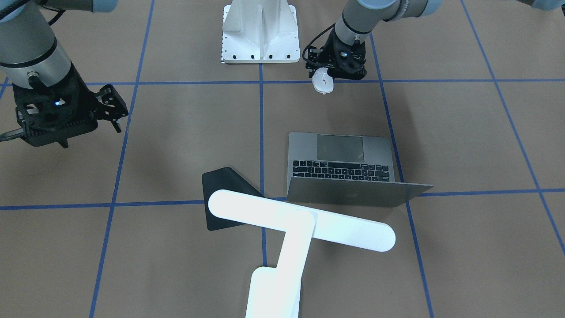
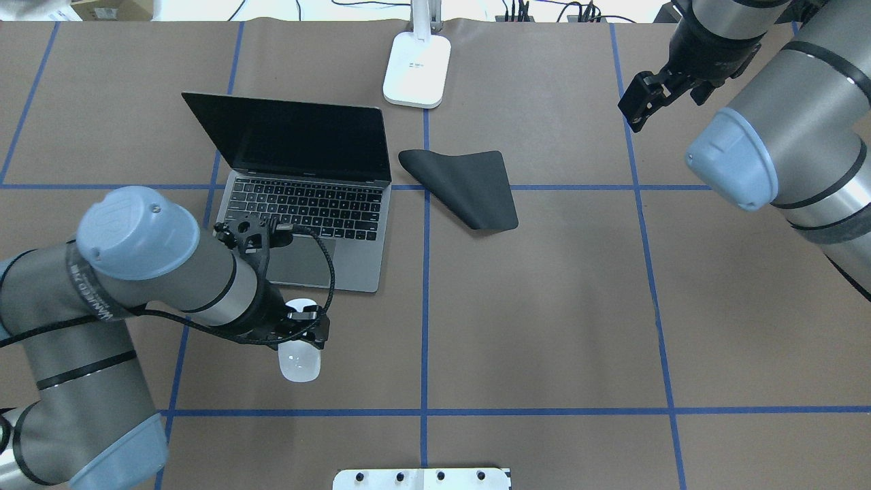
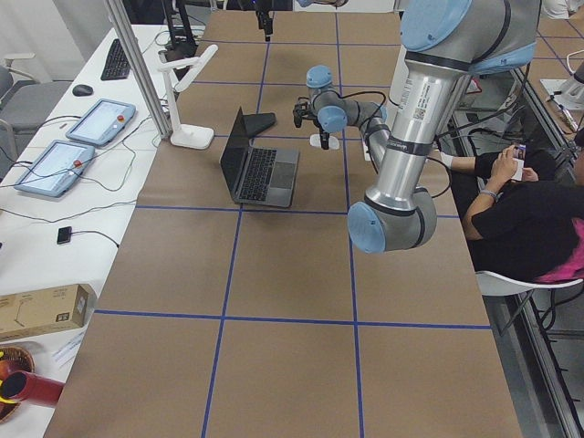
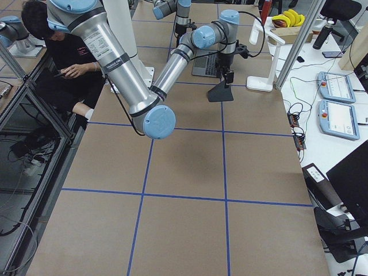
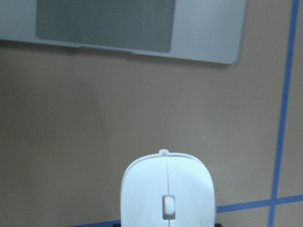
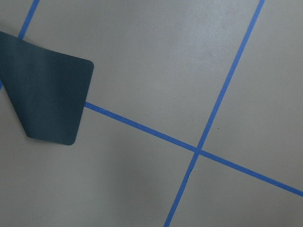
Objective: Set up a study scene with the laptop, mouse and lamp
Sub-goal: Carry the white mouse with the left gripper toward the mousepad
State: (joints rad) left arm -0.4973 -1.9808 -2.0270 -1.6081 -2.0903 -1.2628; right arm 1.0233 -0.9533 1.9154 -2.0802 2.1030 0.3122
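My left gripper (image 2: pixel 304 328) is clamped on the mouse (image 2: pixel 299 362), lower left in the overhead view, just below the laptop (image 2: pixel 306 204). The right gripper (image 2: pixel 638 103) hangs upper right; it's open.

Open grey laptop (image 2: pixel 306 211) between white mouse (image 2: pixel 300 364) and white lamp (image 2: pixel 416 71).

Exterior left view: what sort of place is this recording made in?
Probably a robotics lab workcell: a table gridded with blue tape, two teach pendants on the side bench, and a seated person alongside.
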